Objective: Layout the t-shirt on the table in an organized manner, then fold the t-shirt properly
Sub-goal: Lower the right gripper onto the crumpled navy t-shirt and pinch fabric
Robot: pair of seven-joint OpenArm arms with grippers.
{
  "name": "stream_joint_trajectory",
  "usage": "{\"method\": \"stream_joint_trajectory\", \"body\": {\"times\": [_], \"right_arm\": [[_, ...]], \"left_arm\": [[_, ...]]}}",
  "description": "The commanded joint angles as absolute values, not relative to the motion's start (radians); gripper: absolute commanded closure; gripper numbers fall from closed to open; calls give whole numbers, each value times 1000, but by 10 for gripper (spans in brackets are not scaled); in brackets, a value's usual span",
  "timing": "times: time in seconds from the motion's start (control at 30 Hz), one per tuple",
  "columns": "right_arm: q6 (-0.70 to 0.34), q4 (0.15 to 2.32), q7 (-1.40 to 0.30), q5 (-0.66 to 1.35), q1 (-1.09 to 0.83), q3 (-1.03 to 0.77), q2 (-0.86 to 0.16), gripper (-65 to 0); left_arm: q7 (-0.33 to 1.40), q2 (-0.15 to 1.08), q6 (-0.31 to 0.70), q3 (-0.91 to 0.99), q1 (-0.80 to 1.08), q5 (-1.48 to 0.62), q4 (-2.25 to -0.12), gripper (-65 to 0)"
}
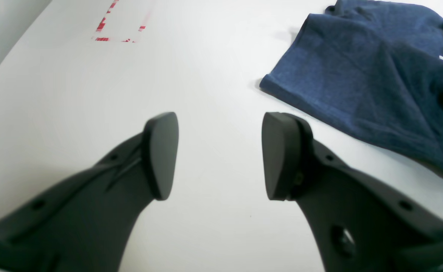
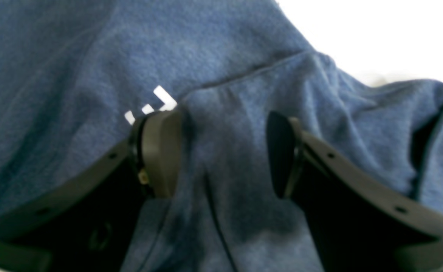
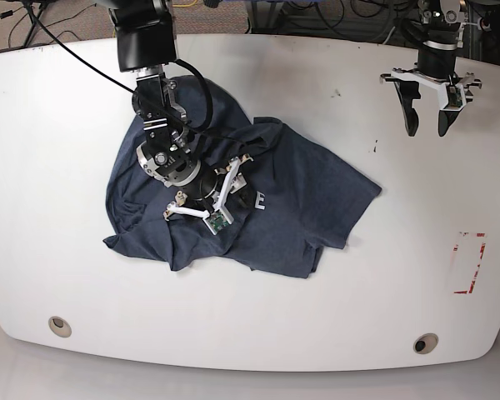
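The dark blue t-shirt (image 3: 233, 200) lies crumpled left of the middle of the white table (image 3: 333, 308). A white letter E (image 3: 259, 200) shows on it. My right gripper (image 3: 204, 196) points down into the middle of the cloth. In the right wrist view its jaws stand open (image 2: 221, 155) with a raised fold of the t-shirt (image 2: 225, 132) between them, and white lettering (image 2: 161, 99) shows beside one pad. My left gripper (image 3: 427, 125) hangs open over bare table (image 1: 214, 75) at the far right. Nothing is between its fingers (image 1: 221, 156), and a corner of the t-shirt (image 1: 376, 75) lies off to one side.
A red-and-white marking (image 3: 469, 262) sits near the right edge, also in the left wrist view as the marking (image 1: 119, 22). Two metal grommet holes (image 3: 59, 325) (image 3: 425, 342) lie along the front edge. Cables run behind the far edge.
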State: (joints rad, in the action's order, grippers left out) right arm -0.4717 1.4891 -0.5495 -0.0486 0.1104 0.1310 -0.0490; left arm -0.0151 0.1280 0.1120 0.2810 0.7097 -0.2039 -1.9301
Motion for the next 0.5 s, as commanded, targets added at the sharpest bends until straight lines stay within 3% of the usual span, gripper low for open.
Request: {"method": "stream_joint_trajectory", "body": {"times": [0.0,0.33,0.47], "right_arm": [[-470,1492,-519,-36,137,131,-48,-344],[-470,1457,-516,-36,142,131,-44,-335],[-470,1455,-516,-36,142,131,-44,-211]], "left_arm": [[-41,134,108,286,717,-206,-1946,-332],[-41,134,108,286,714,-206,-1943,-332],[-41,134,108,286,714,-206,-1943,-332]]}}
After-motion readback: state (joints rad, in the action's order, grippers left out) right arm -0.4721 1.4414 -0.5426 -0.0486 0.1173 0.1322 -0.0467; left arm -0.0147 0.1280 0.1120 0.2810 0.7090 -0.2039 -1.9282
